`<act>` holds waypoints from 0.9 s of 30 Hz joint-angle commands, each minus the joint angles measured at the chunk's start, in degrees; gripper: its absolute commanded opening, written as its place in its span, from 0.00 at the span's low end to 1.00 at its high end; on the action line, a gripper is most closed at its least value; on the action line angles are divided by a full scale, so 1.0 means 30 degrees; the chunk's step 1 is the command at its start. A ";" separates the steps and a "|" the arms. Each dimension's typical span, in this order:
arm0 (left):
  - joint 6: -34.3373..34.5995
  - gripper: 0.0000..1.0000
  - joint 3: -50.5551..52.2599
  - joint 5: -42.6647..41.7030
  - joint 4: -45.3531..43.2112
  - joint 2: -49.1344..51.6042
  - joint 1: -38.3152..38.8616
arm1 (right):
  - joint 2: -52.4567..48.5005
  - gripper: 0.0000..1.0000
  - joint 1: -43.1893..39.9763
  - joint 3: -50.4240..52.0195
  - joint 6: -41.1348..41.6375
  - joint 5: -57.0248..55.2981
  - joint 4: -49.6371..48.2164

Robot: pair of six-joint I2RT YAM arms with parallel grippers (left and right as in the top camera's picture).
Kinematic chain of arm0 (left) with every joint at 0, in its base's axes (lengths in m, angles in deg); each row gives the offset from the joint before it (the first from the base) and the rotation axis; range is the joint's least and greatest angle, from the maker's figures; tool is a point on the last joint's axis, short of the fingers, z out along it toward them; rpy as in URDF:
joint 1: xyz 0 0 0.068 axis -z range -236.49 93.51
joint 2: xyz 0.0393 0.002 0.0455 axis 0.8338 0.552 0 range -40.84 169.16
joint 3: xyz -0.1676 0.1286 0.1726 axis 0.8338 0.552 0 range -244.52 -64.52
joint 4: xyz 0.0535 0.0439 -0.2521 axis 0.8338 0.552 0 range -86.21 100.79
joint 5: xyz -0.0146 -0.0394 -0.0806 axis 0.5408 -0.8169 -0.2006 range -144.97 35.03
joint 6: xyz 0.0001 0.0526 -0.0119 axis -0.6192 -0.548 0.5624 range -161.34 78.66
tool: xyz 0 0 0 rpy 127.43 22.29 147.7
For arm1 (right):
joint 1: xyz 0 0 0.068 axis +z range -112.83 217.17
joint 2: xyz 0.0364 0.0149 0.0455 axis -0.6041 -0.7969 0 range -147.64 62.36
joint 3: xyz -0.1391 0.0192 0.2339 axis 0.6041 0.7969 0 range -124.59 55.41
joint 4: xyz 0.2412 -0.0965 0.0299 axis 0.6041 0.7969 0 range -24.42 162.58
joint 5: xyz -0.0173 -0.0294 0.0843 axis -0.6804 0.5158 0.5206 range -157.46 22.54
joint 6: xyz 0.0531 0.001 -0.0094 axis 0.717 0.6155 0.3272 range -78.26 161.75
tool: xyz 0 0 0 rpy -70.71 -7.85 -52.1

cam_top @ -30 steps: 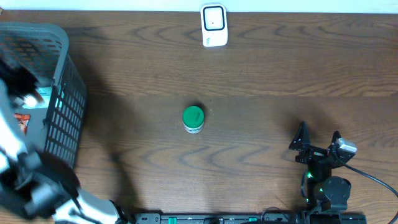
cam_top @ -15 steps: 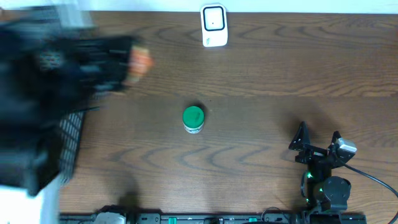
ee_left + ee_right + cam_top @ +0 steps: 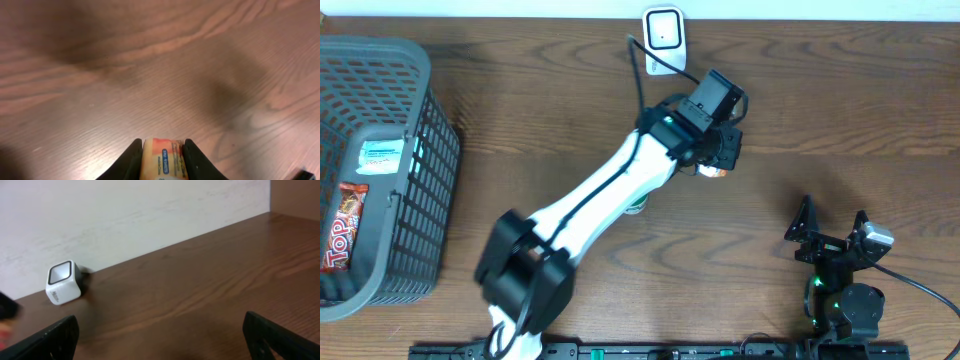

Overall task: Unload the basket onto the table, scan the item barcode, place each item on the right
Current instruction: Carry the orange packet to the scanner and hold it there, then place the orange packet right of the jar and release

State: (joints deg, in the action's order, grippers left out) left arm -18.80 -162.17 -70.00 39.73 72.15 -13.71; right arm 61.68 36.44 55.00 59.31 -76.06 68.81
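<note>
My left gripper is shut on the item, a small orange and yellow packet with blue print, pinched between both black fingers above bare wood. From overhead only a sliver of the packet shows under the gripper. The white barcode scanner stands at the table's far edge, just beyond and left of that gripper; in the right wrist view the scanner sits by the wall. My right gripper rests near the front right, open and empty.
A grey mesh basket at the left holds a red snack bar and a pale packet. A green-lidded jar is almost hidden under my left arm mid-table.
My left arm has swung from the basket at the left across to the table's middle, carrying the packet, and now covers the green-lidded jar. The right arm has not moved.
</note>
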 commanded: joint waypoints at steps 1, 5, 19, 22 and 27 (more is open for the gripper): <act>0.0160 0.27 -0.0117 -0.1865 -0.0721 0.1355 -0.0350 | 0.0102 0.99 0.0022 0.0029 0.0066 -0.0036 0.0073; 0.0073 0.26 -0.0117 -0.4772 -0.1938 0.3344 -0.0342 | 0.0102 0.99 0.0022 0.0029 0.0066 -0.0036 0.0073; -0.0925 0.34 0.0175 -0.6127 -0.3526 0.5042 -0.0597 | 0.0102 0.99 0.0022 0.0029 0.0066 -0.0036 0.0073; -0.0925 0.45 0.0525 -0.5391 -0.3497 0.5042 -0.0597 | 0.0102 0.99 0.0022 0.0029 0.0066 -0.0036 0.0073; -0.0925 0.66 0.0852 -0.3789 -0.3366 0.5042 -0.0597 | 0.0102 0.99 0.0022 0.0029 0.0066 -0.0036 0.0073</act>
State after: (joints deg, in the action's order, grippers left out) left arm -20.94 -160.12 -85.16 29.35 87.69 -15.17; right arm 61.68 36.44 55.00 59.31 -76.06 68.78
